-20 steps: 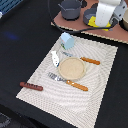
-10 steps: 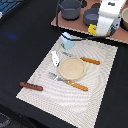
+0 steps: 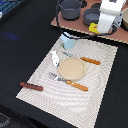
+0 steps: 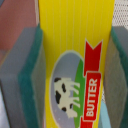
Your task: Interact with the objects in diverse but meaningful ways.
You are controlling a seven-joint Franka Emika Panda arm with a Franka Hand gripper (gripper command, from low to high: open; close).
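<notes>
Gripping the yellow rectangular butter packet (image 4: 75, 60) between two green-faced pads (image 4: 27, 90), our tool (image 3: 95, 30) is closed on it: in the wrist view each pad sits flush against a long side of the packet, with its cow picture and red "BUTTER" banner facing the camera. In the exterior view we see the tool above the brown board (image 3: 59, 22) that carries the grey pots (image 3: 70, 7), just beyond the far edge of the striped beige placemat (image 3: 105, 85), with a sliver of yellow showing at its tip.

Taking the placemat as our landmark, the pale blue cup-like container (image 3: 66, 40) stands on its far corner, the small white oblong piece (image 3: 55, 58) lies near the edge at the exterior view's left, and the dark red-brown sausage (image 3: 31, 86) rests on the placemat near its left edge.

We judge the packet light, rigid and smooth-skinned, so it may slip or pivot. Holding it across the narrow width, near mid-length, looks soundest.
</notes>
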